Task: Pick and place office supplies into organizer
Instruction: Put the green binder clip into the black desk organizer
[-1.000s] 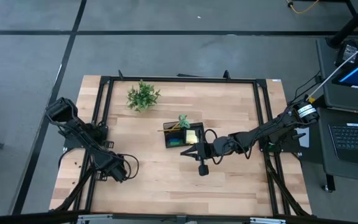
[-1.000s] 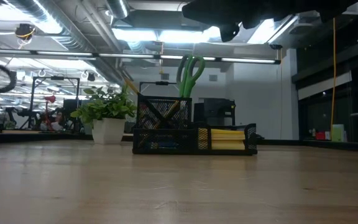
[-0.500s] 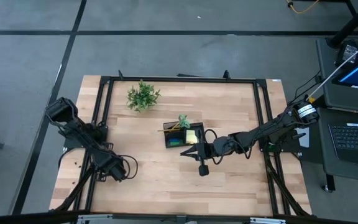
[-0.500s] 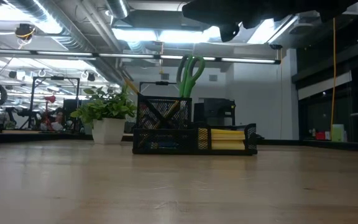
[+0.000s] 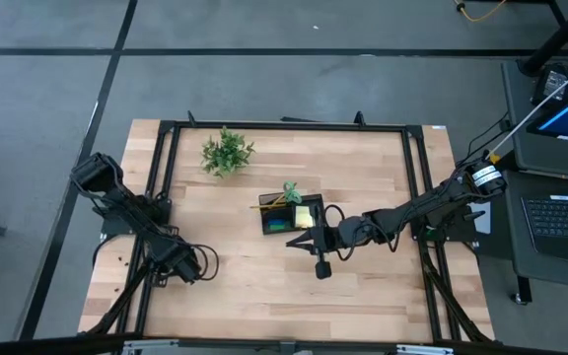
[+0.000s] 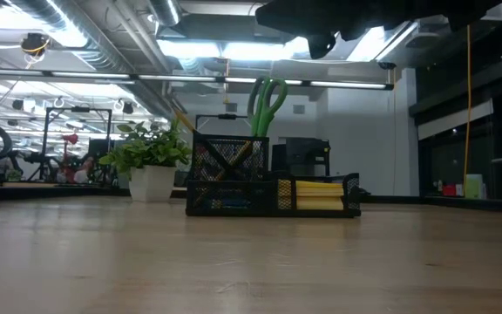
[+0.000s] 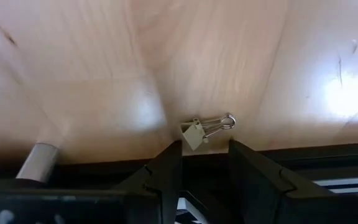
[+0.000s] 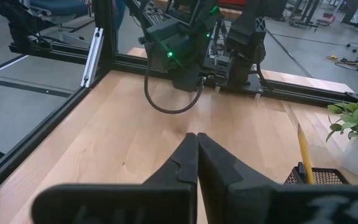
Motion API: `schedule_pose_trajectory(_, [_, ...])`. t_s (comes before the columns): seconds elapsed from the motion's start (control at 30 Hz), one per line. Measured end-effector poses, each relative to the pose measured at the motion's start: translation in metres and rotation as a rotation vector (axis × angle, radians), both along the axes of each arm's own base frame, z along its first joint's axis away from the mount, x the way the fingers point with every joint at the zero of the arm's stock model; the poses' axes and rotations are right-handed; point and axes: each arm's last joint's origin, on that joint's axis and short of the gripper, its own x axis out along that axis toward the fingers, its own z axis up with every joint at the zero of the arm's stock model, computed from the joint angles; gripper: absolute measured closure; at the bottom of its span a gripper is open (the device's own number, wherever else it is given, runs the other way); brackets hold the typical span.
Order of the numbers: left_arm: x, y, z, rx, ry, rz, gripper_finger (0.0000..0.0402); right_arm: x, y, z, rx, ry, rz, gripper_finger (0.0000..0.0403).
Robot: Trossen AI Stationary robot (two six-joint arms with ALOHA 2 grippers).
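The left gripper (image 7: 204, 163) sits low at the lower left of the table (image 5: 363, 168) in the high view, by the black frame rail (image 5: 144, 286). Its fingers (image 7: 166, 171) stand parted, and a small binder clip (image 7: 205, 129) lies on the wood just beyond their tips, not gripped. Further right in the high view, near the centre of the frame, the right gripper (image 8: 196, 163) hangs above the table with its two fingers pressed together and nothing between them.

Just up and left of that gripper stands the organizer (image 5: 286, 217), a black mesh tray. Seen from table height in the low view, green-handled scissors (image 6: 267, 105) stick upright out of its taller left part, and a yellow sticky-note pad (image 6: 319, 194) fills the lower right compartment. A yellow pencil (image 8: 303, 148) leans out of the mesh. A leafy plant (image 5: 227, 152) stands at the upper left of the table, well apart from the organizer
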Motion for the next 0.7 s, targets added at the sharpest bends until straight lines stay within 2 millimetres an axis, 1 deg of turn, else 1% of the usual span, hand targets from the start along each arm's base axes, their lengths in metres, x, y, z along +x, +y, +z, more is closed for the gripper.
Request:
schedule_pose_trajectory(0.13, [0.0002, -0.0001, -0.0002, -0.007, -0.007, -0.018, 0.0277, -0.0001, 0.0001, -0.0002, -0.001, 0.002, 0.000, 0.0393])
schedule_pose_trajectory(0.43, [0.0006, 0.0006, -0.0004, 0.012, -0.027, -0.036, 0.0312, -0.0001, 0.0000, -0.0004, -0.002, 0.004, 0.000, 0.0393])
schedule_pose_trajectory(0.7, [0.0042, -0.0021, 0.0028, 0.023, -0.054, -0.048, 0.0327, -0.0001, 0.0000, -0.0003, -0.002, 0.003, 0.000, 0.0393])
